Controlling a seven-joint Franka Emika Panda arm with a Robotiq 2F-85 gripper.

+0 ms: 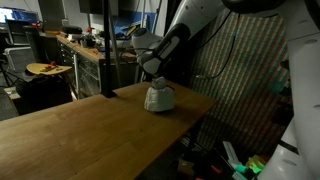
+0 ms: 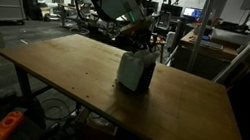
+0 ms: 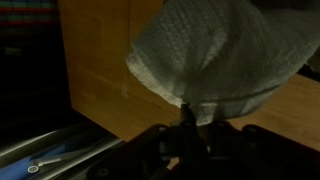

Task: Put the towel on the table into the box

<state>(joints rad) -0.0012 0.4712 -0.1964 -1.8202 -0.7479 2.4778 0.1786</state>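
The hand (image 3: 186, 128) enters at the bottom centre of the wrist view. Its fingers are drawn together with a fold of the towel (image 3: 215, 50) nipped between them. The cloth fills the upper right of that frame, bulging and rounded, with bare table (image 3: 95, 70) to its left. In an exterior view the towel (image 1: 158, 98) is a pale lump just right of centre, near the far edge of the table (image 1: 70, 135), and the hand (image 1: 153, 72) is directly above it, meeting its top. In an exterior view the same spot shows a darker, upright, boxy shape just right of centre, which I take for the box (image 2: 138, 74). It stands on the table (image 2: 72, 82) with the hand (image 2: 135, 36) close over it. The light is too dim there to separate cloth from box. I cannot tell whether the towel lies draped over the box, is bunched against it, or is partly tucked inside. As I judge it, the grasp is made and the job is at an early stage, since the cloth rests low on the table and is not clearly inside anything. What remains is to raise the towel, bring it over the box's opening, feed it down and let go. If the cloth does cover the box, lifting it may drag or tip the soft box along.
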